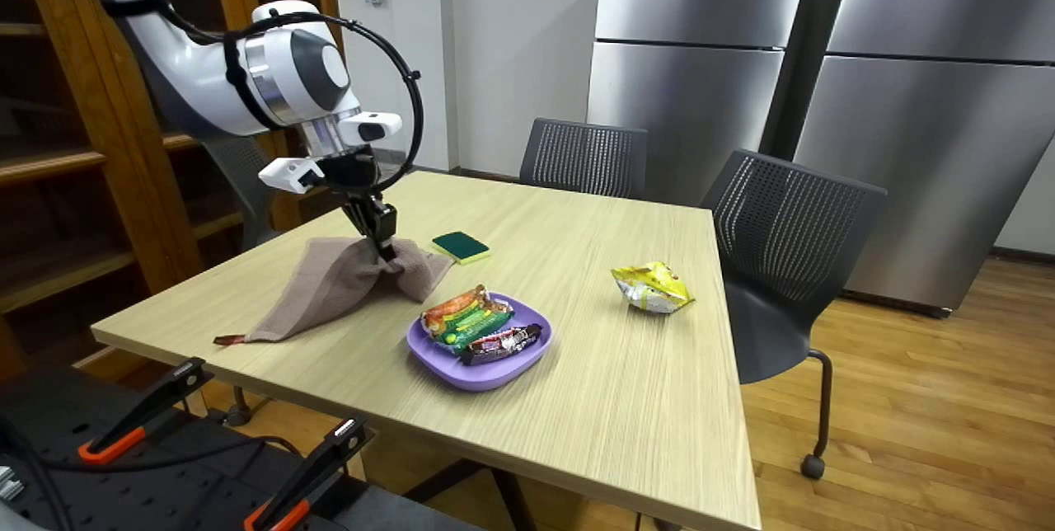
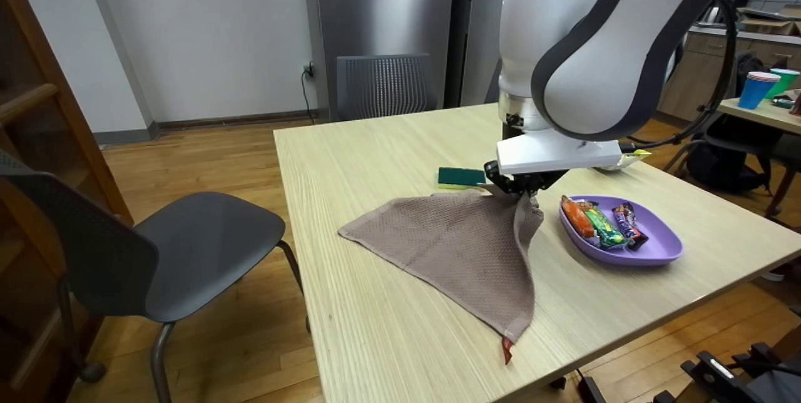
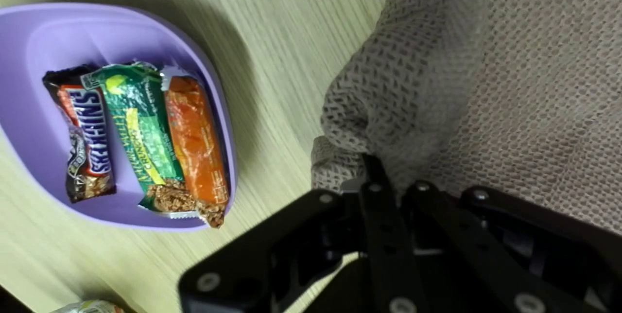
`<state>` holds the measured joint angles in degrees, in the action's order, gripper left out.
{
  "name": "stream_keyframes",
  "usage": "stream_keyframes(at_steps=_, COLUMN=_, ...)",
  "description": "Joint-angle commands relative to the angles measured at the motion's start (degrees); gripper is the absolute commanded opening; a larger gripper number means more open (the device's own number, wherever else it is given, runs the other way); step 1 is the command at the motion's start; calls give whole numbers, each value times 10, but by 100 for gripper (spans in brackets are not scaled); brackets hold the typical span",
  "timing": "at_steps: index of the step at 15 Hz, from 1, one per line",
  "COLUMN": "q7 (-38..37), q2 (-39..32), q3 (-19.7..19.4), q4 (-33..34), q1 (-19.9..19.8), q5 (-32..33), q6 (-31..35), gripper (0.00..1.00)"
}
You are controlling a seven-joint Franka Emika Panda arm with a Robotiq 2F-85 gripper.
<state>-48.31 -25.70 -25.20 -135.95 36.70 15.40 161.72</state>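
Taupe gathered waffle-weave cloth point(image 3: 544, 70) is pinched in the black two-fingered claw point(image 3: 394, 177) and, in the wrist view, spread from its twelve to its three o'clock; a rounded purple plastic dish point(image 3: 29, 94) is seen toward nine.

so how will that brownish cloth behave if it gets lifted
The cloth is probably floppy: it bunches at the fingers and drapes onto the table. It looks thin, so likely light. Its coarse weave should resist slipping.
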Motion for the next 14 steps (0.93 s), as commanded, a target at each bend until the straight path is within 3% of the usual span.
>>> stream_keyframes(at_steps=1, q7=3, q2=31, q3=9, q4=-13, q1=-29, q5=31, q6=9, gripper=1)
stream_keyframes(at_steps=14, q7=-4, q2=67, q3=5, q4=-23, q1=-78, q5=111, q6=29, gripper=1)
